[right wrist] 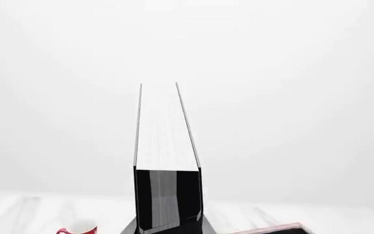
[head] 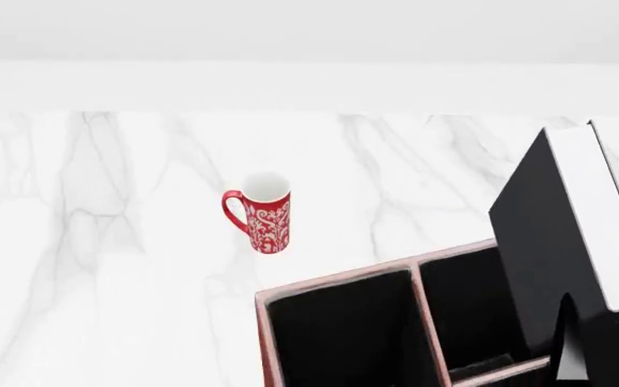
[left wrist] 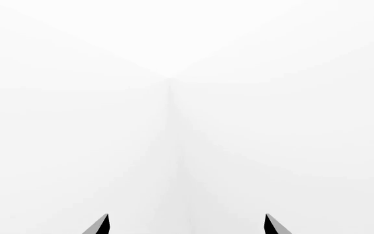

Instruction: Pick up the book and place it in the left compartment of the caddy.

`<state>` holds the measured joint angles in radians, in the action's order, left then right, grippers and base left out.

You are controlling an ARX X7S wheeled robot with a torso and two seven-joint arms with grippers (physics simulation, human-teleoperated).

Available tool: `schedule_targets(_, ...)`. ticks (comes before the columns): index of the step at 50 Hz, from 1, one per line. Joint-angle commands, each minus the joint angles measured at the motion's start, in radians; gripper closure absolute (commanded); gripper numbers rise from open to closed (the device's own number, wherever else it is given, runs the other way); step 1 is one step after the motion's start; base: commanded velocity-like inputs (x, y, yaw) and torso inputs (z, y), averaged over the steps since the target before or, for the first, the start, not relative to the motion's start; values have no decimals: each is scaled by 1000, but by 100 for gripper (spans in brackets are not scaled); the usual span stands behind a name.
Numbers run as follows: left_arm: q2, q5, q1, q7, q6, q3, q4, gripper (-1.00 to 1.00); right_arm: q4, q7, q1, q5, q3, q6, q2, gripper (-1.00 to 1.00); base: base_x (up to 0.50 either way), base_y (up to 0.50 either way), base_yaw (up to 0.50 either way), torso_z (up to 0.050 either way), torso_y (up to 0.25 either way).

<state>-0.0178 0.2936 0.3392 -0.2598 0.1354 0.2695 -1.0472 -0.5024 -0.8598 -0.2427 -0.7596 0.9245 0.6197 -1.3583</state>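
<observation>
Marble tabletop below, book upright, clamped in right pincer over caddy, left compartment leftward; left pincer apart.

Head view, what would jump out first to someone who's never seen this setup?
The big black book with white page edges, held tilted above the right part of the reddish-brown caddy at the lower right, with a dark fingertip of the right gripper against its lower end. Next, the red patterned mug standing alone on the white marble table, up and to the left of the caddy.
</observation>
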Motion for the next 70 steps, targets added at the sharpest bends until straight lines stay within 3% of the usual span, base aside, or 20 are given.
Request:
schedule_targets(1,18,22,-9,32,-33,5,0,-100,110,-8,12,105,-11,176,-32,100,0,0,0,0,0)
schedule_targets(15,18,24,-10,32,-32,2,0,-100,113,-54,86,175,16,273,-80,100,0,0,0,1,1)
schedule_targets(31,18,22,-6,30,-34,2,0,-100,194,37,71,126,37,200,26,100,0,0,0,0,1)
schedule_targets(56,18,10,9,23,-54,16,0,-100,133,103,51,157,52,142,84,100,0,0,0,0,1)
schedule_targets(70,18,8,11,23,-56,19,0,-100,198,215,-8,115,84,55,218,100,0,0,0,0,1)
